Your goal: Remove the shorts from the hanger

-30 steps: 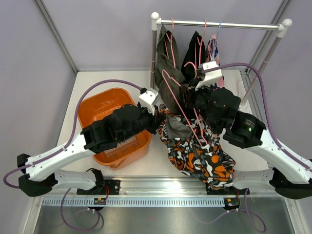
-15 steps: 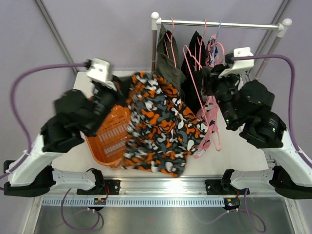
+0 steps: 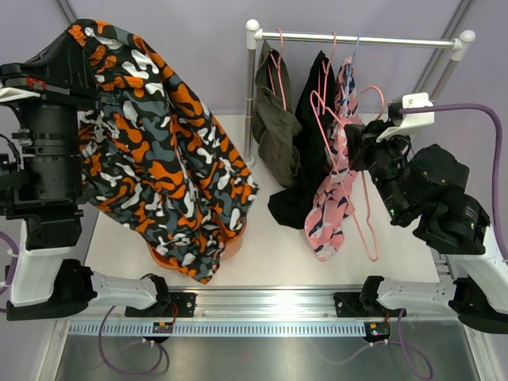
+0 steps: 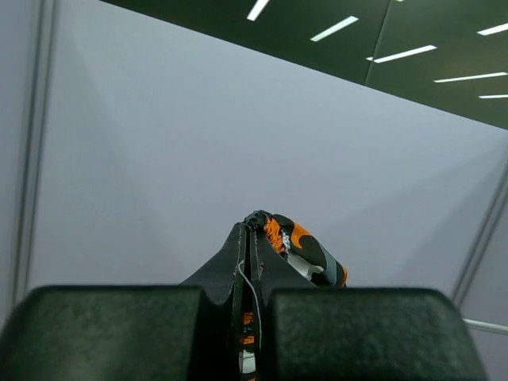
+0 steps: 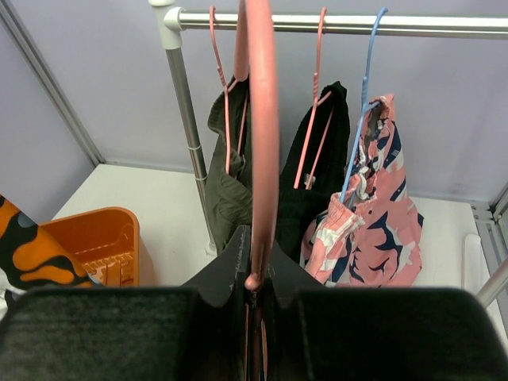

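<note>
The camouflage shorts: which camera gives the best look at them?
The top external view: the camouflage shorts hang full length from the left gripper. The left wrist view shows only a pinched bit of waistband; the right wrist view catches just a corner at its lower left edge.

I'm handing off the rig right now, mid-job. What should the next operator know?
Left tool, raised high, is shut on the camouflage shorts, which dangle over the orange basket.
Right tool is shut on a bare pink hanger.
Done: camouflage shorts are off their hanger.
Left: drop them, likely in the basket, park the hanger, then strip the olive shorts, black shorts and pink shorts hanging on the rail.
</note>
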Controlling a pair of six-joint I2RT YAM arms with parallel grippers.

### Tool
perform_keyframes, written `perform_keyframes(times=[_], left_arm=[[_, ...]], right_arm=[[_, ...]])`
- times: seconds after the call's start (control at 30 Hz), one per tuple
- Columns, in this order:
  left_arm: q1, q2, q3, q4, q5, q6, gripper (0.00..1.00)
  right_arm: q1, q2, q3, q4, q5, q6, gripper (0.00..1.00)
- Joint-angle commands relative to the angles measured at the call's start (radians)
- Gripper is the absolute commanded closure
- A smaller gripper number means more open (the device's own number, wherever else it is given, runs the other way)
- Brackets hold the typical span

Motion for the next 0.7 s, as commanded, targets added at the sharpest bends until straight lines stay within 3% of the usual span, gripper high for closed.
perform_keyframes(times=[0.0,0.17,0.27,0.4,0.67], left_arm=[[0.044,0.041,-0.034,0.130,0.005,0.092,1.00],[0.158,0.032,-0.122,0.009,0.032,-0.049,1.00],[0.217,-0.018,-0.275,-0.026,0.037,-0.158,1.00],[0.316,-0.078,-0.434,-0.191,0.017,-0.418,1.00],[0.402,-0.238,-0.926,-0.454,-0.072,-0.960,1.00]], right_arm=[[-0.003,-0.011,-0.017,-0.006,-0.003,0.020,1.00],[-0.005,-0.036,-0.047,-0.022,-0.016,0.063,1.00],[-0.005,-0.060,-0.078,-0.024,-0.025,0.080,1.00],[-0.003,-0.085,-0.084,-0.045,-0.039,0.097,1.00],[-0.003,-0.138,-0.023,-0.088,-0.074,0.096,1.00]])
